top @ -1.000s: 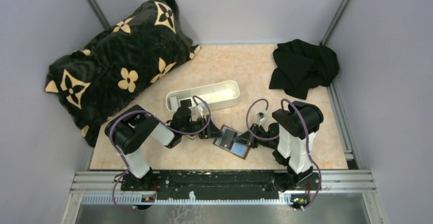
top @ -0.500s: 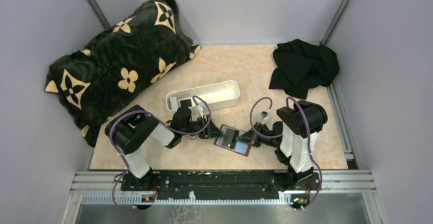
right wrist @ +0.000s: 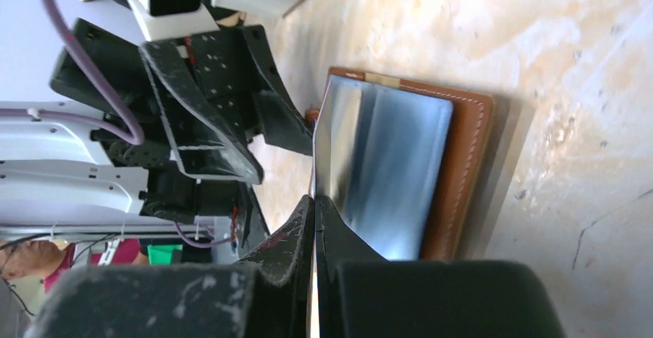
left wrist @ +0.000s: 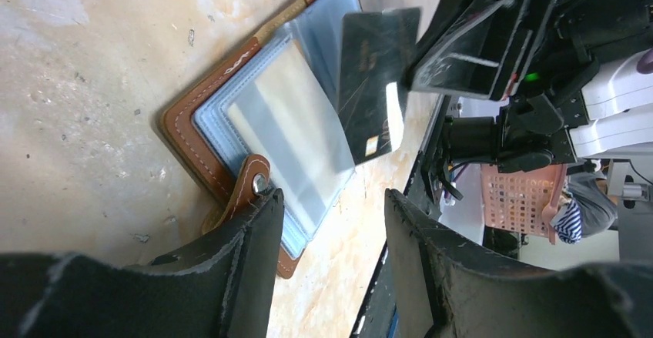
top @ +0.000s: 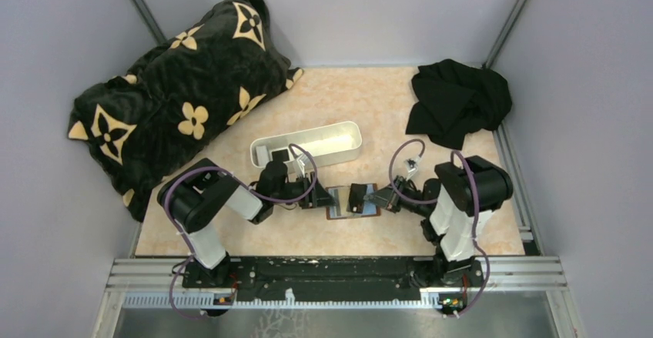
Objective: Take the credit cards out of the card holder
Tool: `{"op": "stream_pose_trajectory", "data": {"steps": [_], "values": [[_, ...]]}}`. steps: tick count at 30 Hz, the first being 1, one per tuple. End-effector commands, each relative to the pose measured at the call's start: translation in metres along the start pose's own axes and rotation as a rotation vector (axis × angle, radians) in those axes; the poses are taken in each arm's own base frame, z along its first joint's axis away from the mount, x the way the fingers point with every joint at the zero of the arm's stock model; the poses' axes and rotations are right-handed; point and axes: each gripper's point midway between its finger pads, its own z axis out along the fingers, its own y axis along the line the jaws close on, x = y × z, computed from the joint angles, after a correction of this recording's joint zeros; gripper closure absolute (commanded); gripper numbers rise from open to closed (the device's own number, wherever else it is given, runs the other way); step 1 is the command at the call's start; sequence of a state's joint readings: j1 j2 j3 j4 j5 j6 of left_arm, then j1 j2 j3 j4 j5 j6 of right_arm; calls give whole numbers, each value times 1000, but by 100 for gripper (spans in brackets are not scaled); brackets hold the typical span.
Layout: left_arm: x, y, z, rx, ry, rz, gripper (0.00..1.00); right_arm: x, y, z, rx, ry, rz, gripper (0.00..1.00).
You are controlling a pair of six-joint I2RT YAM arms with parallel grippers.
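Note:
The card holder (top: 337,209) lies open on the table, brown leather outside with blue-grey clear pockets (left wrist: 293,122). My right gripper (top: 371,198) is shut on one dark credit card (left wrist: 377,76), which hangs tilted above the holder's right half. In the right wrist view the shut gripper (right wrist: 314,199) grips that card edge-on over the holder (right wrist: 464,176). My left gripper (left wrist: 331,207) stands open at the holder's left edge. One of its fingers (left wrist: 258,230) rests on the snap strap (left wrist: 250,180); nothing is between its fingers.
A long white tray (top: 306,145) holding a small white item and a dark one stands just behind the left gripper. A black blanket with cream flowers (top: 177,92) fills the back left. A black cloth (top: 458,103) lies at the back right. Walls close in on three sides.
The right arm has drawn back to the right with the dark card, which now stands out of the pocket. The holder has swung from slanted to square. The left gripper has stayed put.

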State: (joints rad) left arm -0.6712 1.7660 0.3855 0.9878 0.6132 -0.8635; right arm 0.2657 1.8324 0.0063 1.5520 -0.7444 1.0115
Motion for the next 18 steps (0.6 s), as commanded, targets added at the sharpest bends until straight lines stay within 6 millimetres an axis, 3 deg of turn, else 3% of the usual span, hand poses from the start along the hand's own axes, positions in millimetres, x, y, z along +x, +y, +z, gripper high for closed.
{"op": "stream_pose_trajectory", "data": {"steps": [1, 6, 8, 12, 18], "values": [[-5, 0, -3, -12, -16, 18, 42, -6, 15, -13, -53, -16, -101, 100], [-12, -9, -3, 4, -25, 39, 42, -12, 3, -16, 53, 24, -161, 100], [-14, -16, -3, 27, -28, 44, 40, -19, 8, -19, 84, 34, -238, 100], [-23, -38, -5, 102, -40, 66, 30, -38, 37, -28, 97, -4, -337, 100], [-42, -100, -17, 282, -60, 174, 22, -30, 75, -30, -28, 24, -334, 100]]}}
